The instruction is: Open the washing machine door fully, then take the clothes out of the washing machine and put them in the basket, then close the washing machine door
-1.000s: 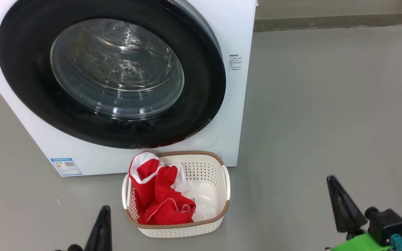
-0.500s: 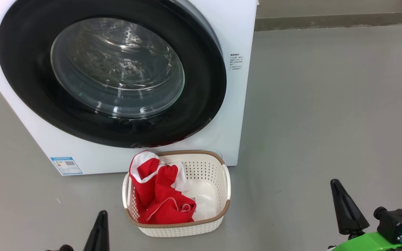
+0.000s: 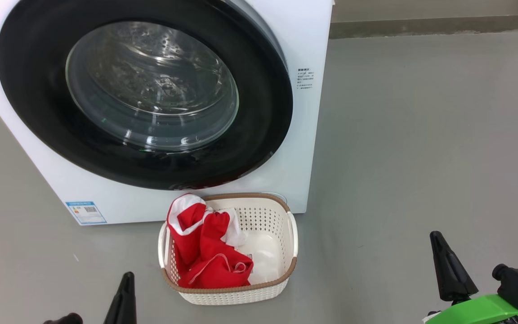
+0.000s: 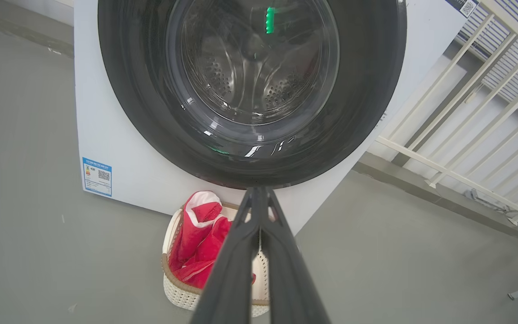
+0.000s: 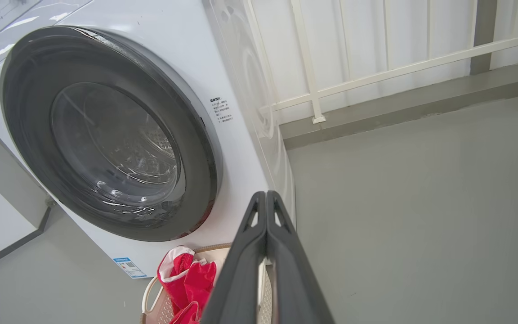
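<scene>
Both pairs of jaws are pressed together on nothing, the left gripper [image 4: 257,192] and right gripper [image 5: 265,194] hanging low, well back from the washing machine [image 3: 299,166]. The clothes [image 3: 205,256] lie in the basket [image 3: 232,297] just in front of it, and the washing machine door [image 3: 29,81] sits flush, so the task looks finished. Bare grey floor [image 3: 421,135] runs to a white railing [image 5: 306,58].

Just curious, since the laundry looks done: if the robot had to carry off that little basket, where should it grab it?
Probably the white side handle on the basket's right, taken from above by the right hand. It loops out from the rim, and the red clothes are heaped toward the left, leaving that side free.
</scene>
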`<state>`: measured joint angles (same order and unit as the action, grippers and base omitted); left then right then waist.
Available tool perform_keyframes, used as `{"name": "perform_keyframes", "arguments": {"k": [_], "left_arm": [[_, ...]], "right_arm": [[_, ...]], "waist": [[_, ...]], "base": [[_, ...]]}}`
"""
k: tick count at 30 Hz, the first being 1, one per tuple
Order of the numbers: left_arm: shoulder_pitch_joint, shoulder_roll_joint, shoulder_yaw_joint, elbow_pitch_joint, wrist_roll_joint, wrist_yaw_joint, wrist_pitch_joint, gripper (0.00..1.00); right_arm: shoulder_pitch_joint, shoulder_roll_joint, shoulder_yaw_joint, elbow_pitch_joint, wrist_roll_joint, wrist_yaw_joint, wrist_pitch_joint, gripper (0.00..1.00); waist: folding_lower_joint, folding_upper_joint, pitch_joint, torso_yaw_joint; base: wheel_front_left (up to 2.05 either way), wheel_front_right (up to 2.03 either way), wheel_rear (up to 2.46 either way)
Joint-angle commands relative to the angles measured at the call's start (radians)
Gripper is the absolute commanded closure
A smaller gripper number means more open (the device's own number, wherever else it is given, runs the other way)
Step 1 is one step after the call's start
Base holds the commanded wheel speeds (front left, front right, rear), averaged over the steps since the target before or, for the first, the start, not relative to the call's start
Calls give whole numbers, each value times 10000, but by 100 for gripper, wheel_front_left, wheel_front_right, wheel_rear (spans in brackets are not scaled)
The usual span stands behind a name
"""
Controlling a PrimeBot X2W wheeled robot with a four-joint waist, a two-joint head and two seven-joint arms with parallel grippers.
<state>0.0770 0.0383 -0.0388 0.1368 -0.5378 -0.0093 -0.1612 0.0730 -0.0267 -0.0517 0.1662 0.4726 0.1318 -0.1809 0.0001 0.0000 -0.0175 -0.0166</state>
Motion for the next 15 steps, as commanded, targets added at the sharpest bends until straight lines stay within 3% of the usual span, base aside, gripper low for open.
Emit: {"name": "perform_keyframes", "arguments": {"k": [1, 15], "left_arm": [[-418, 52, 177, -190, -264, -97, 48, 100], [-632, 63, 380, 1, -1823, -264, 452, 100]], "right_arm": [[-503, -165, 7, -208, 356, -3, 54, 100], [-693, -219, -26, -63, 2050, -4, 437, 100]], "waist": [[-1, 0, 2, 2], [-1, 0, 33, 27]], "base": [[0, 0, 0], [0, 0, 0]]}}
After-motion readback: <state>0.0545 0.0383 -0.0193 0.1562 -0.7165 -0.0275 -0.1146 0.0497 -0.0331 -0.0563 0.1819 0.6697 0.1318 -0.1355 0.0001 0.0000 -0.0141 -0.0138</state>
